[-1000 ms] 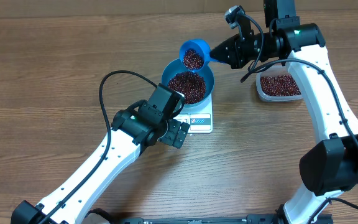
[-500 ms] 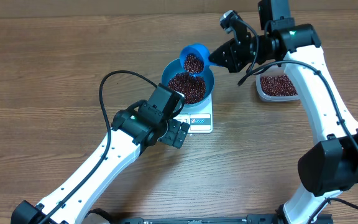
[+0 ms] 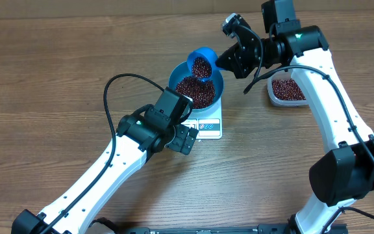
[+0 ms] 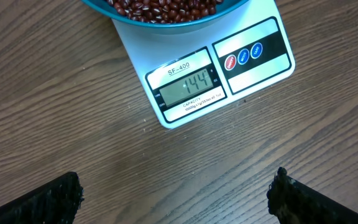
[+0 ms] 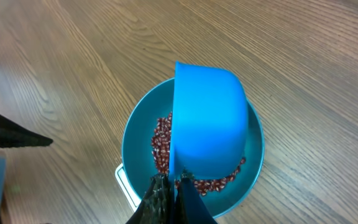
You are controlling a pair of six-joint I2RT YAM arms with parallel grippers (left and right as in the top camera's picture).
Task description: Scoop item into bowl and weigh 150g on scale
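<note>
The deep blue bowl stands on the white scale and holds a heap of red-brown beans. My right gripper is shut on the handle of a small blue scoop, which is tipped over the bowl's far rim with beans inside. From the right wrist, the scoop's underside covers most of the bowl, and the gripper pinches the handle. My left gripper hovers open over bare wood just in front of the scale, whose display reads 144.
A clear plastic tub of beans sits right of the scale, under the right arm. The left arm's black cable loops over the table left of the bowl. Wood table all around.
The right arm has shifted left and rolled, so the scoop sits further over the bowl and is tipped more. The left arm has not moved.
</note>
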